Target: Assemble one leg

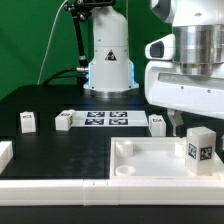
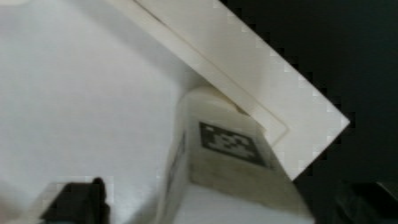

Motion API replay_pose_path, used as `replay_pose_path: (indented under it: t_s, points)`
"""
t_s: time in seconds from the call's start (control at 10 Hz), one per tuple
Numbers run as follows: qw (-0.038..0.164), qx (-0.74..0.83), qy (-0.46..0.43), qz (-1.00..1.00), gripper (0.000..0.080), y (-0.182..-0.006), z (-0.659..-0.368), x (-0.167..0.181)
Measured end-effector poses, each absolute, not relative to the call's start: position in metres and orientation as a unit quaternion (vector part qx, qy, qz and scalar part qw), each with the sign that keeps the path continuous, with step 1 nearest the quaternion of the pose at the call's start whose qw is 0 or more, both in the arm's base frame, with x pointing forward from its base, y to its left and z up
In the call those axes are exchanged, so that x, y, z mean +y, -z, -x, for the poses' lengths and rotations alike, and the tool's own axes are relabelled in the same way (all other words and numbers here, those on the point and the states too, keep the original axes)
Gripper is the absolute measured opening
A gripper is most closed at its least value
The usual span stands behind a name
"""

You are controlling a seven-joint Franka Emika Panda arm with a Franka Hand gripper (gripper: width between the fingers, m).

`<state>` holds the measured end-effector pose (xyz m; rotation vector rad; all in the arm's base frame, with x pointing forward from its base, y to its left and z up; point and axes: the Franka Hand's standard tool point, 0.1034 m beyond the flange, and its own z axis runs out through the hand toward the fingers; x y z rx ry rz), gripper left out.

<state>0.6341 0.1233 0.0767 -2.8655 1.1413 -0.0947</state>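
Note:
One leg, a small white post with a tag on its side, stands upright at the right end of the large white tray-like piece. My gripper hangs just above and around its top. In the wrist view the leg lies between the fingers of my gripper. The one dark finger stands clear of the leg with a gap. The other side is dark and hard to make out. The jaws look open.
Three more legs stand on the black table: two at the exterior view's left and one right of the middle. The marker board lies between them. Another white part sits at the left edge. The robot base is behind.

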Motion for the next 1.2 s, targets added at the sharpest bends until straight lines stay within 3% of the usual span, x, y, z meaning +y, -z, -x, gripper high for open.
replay_pose_path:
  t_s: [0.7, 1.1, 1.2]
  points:
    - [0.003, -0.012, 0.049, 0.999, 0.0649, -0.078, -0.637, 0.129]
    - [-0.004, -0.118, 0.049, 0.992, 0.0649, -0.077, -0.637, 0.123]
    - [-0.004, -0.118, 0.049, 0.992, 0.0535, -0.077, -0.637, 0.123]
